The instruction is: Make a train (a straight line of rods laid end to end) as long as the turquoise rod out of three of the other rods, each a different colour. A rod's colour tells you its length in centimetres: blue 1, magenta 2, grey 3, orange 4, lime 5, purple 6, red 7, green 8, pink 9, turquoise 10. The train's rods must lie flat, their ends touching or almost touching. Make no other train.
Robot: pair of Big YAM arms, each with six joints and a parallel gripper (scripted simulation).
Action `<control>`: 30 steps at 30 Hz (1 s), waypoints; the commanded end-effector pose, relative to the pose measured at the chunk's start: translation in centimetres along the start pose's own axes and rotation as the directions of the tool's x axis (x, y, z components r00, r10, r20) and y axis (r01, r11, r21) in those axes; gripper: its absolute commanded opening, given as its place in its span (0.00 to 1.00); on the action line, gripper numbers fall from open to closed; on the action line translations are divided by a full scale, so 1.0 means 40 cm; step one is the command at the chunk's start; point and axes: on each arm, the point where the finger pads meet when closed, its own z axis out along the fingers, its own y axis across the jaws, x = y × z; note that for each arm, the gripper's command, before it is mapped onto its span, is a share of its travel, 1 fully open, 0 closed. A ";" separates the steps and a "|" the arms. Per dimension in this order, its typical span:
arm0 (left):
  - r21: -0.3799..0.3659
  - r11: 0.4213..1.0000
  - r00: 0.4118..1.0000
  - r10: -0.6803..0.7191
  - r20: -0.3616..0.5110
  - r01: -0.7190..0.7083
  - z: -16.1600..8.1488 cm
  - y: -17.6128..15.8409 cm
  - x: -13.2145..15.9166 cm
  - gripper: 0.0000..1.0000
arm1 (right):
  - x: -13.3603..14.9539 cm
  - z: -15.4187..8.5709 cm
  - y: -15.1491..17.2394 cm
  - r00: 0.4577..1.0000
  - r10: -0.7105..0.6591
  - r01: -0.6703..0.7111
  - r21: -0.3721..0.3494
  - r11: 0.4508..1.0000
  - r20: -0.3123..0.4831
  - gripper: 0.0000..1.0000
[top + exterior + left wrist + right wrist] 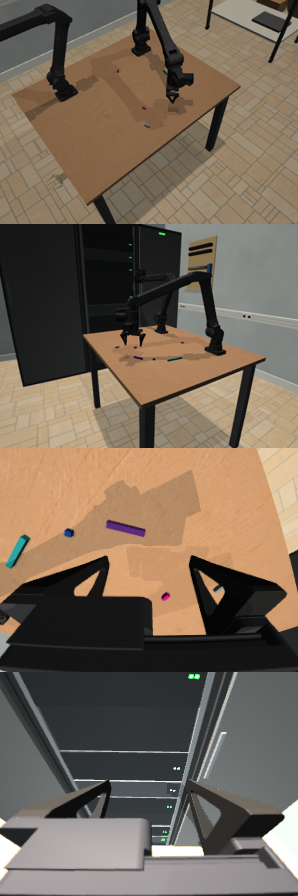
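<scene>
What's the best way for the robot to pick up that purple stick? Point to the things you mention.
Probably around the middle of the purple stick [138, 358] [125, 528], coming straight down with one finger on each long side. It lies flat, long and narrow, with nothing touching it.

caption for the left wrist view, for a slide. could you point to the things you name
Open fingers above a purple rod [125, 528], blue rod [69, 533] and turquoise rod [17, 551]
</scene>
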 end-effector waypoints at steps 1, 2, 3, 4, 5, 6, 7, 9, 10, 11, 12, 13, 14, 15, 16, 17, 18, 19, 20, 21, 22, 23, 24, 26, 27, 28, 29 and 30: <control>-0.002 1.000 1.000 -0.005 0.000 0.005 0.007 0.001 0.006 1.00 | -0.029 -0.011 -0.023 0.999 0.012 -0.012 0.019 1.000 0.035 1.00; -0.002 1.000 1.000 -0.005 0.000 0.005 0.007 0.001 0.006 1.00 | -0.029 -0.011 -0.023 0.999 0.012 -0.012 0.019 1.000 0.035 1.00; -0.002 1.000 1.000 -0.005 0.000 0.005 0.007 0.001 0.006 1.00 | -0.029 -0.011 -0.023 0.999 0.012 -0.012 0.019 1.000 0.035 1.00; -0.002 1.000 1.000 -0.005 0.000 0.005 0.007 0.001 0.006 1.00 | -0.029 -0.011 -0.023 0.999 0.012 -0.012 0.019 1.000 0.035 1.00; -0.002 1.000 1.000 -0.005 0.000 0.005 0.007 0.001 0.006 1.00 | -0.029 -0.011 -0.023 0.999 0.012 -0.012 0.019 1.000 0.035 1.00; 0.008 1.000 1.000 0.005 0.005 -0.005 -0.006 0.002 0.001 1.00 | -0.029 -0.011 -0.023 0.999 0.012 -0.012 0.019 1.000 0.035 1.00; 0.031 0.999 1.000 0.012 0.017 -0.013 -0.032 0.012 -0.018 1.00 | -0.029 -0.011 -0.023 0.999 0.012 -0.012 0.019 1.000 0.035 1.00; 0.028 0.996 0.997 0.079 0.020 -0.079 -0.033 0.067 -0.026 1.00 | -0.029 -0.011 -0.023 0.999 0.012 -0.012 0.019 1.000 0.035 1.00; 0.027 0.991 0.991 0.131 0.021 -0.132 -0.032 0.111 -0.031 1.00 | -0.029 -0.011 -0.023 0.999 0.012 -0.012 0.019 1.000 0.035 1.00; 0.025 0.982 0.982 0.189 0.022 -0.190 -0.030 0.160 -0.033 1.00 | -0.029 -0.011 -0.023 0.999 0.012 -0.012 0.019 1.000 0.035 1.00; 0.024 0.973 0.973 0.230 0.022 -0.230 -0.028 0.194 -0.034 1.00 | -0.029 -0.011 -0.023 0.999 0.012 -0.012 0.019 1.000 0.035 1.00; 0.024 0.965 0.965 0.260 0.022 -0.261 -0.026 0.221 -0.033 1.00 | -0.029 -0.011 -0.023 0.999 0.012 -0.012 0.019 1.000 0.035 1.00; 0.023 0.959 0.959 0.282 0.023 -0.283 -0.024 0.240 -0.033 1.00 | -0.029 -0.011 -0.023 0.999 0.012 -0.012 0.019 1.000 0.035 1.00; 0.022 0.953 0.953 0.301 0.023 -0.302 -0.023 0.257 -0.032 1.00 | -0.029 -0.011 -0.023 0.999 0.012 -0.012 0.019 1.000 0.035 1.00; 0.021 0.948 0.948 0.318 0.023 -0.318 -0.021 0.271 -0.032 1.00 | -0.029 -0.011 -0.023 0.999 0.012 -0.012 0.019 1.000 0.035 1.00; 0.020 0.942 0.942 0.334 0.024 -0.334 -0.020 0.286 -0.031 1.00 | -0.029 -0.011 -0.023 0.999 0.012 -0.012 0.019 1.000 0.035 1.00; 0.020 0.936 0.936 0.351 0.024 -0.351 -0.018 0.301 -0.030 1.00 | -0.029 -0.011 -0.023 0.999 0.012 -0.012 0.019 1.000 0.035 1.00; 0.020 0.936 0.936 0.351 0.024 -0.351 -0.018 0.301 -0.030 1.00 | -0.029 -0.011 -0.023 0.999 0.012 -0.012 0.019 1.000 0.035 1.00; 0.020 0.936 0.936 0.351 0.024 -0.351 -0.018 0.301 -0.030 1.00 | -0.029 -0.011 -0.023 0.999 0.012 -0.012 0.019 1.000 0.035 1.00; 0.018 0.921 0.922 0.388 0.023 -0.388 -0.015 0.302 -0.007 1.00 | -0.029 -0.011 -0.023 0.999 0.012 -0.012 0.019 1.000 0.035 1.00; 0.016 0.919 0.919 0.393 0.021 -0.393 -0.011 0.307 -0.007 1.00 | -0.029 -0.011 -0.023 0.999 0.012 -0.012 0.019 1.000 0.035 1.00; -0.003 0.919 0.919 0.394 -0.007 -0.394 0.024 0.312 -0.004 1.00 | -0.029 -0.011 -0.023 0.999 0.012 -0.012 0.019 1.000 0.035 1.00; -0.004 0.919 0.919 0.394 -0.006 -0.394 0.024 0.312 -0.004 0.23 | -0.029 -0.011 -0.023 0.999 0.012 -0.012 0.019 1.000 0.035 1.00; -0.009 0.923 0.923 0.385 -0.011 -0.385 0.024 0.322 -0.011 0.23 | -0.029 -0.011 -0.023 0.999 0.012 -0.012 0.019 1.000 0.035 1.00; -0.011 0.926 0.926 0.378 -0.013 -0.378 0.024 0.328 -0.018 0.23 | -0.029 -0.011 -0.023 0.999 0.012 -0.012 0.019 1.000 0.035 1.00; -0.011 0.926 0.926 0.377 -0.012 -0.377 0.024 0.329 -0.019 0.23 | -0.029 -0.011 -0.023 0.999 0.012 -0.012 0.019 1.000 0.035 1.00; -0.011 0.926 0.926 0.378 -0.012 -0.378 0.024 0.328 -0.018 0.23 | -0.029 -0.011 -0.023 0.999 0.012 -0.012 0.019 1.000 0.035 1.00; -0.011 0.925 0.925 0.380 -0.013 -0.380 0.024 0.327 -0.016 0.23 | -0.029 -0.011 -0.023 0.999 0.012 -0.012 0.019 1.000 0.035 1.00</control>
